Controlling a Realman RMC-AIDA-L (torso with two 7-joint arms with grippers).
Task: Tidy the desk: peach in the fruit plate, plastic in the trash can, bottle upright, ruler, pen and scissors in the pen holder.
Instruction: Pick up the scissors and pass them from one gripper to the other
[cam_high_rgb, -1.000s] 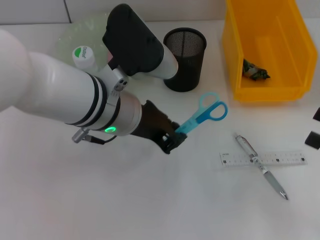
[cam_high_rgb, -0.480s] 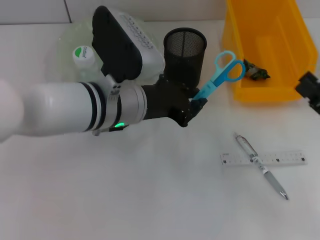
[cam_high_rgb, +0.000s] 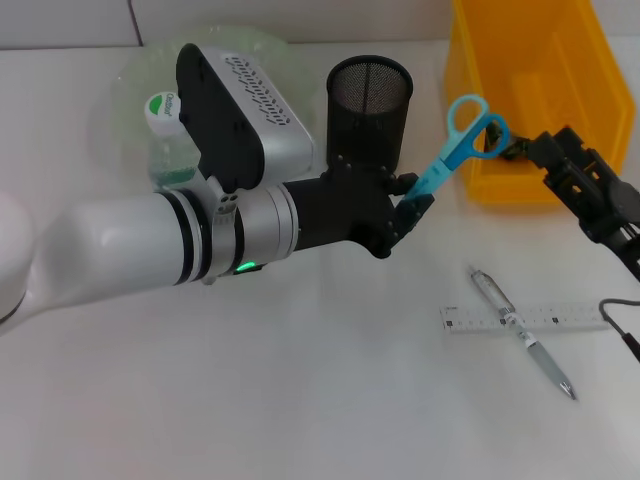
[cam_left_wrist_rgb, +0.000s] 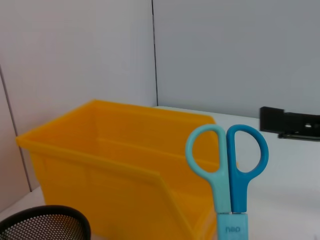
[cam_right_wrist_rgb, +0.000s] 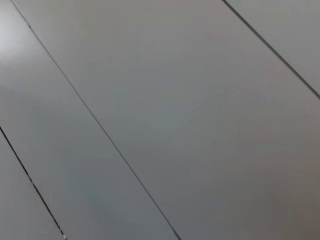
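Scissors blades hidden in left end effector, handles up

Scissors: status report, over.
Left hand shut on scissors, blade end, handles up, beside pen holder. Right hand close by the handles, over yellow bin. Pen and ruler on desk.

pen holder near the table's far edge, bin at its far right corner, pen lying across ruler toward the right edge, bottle far left
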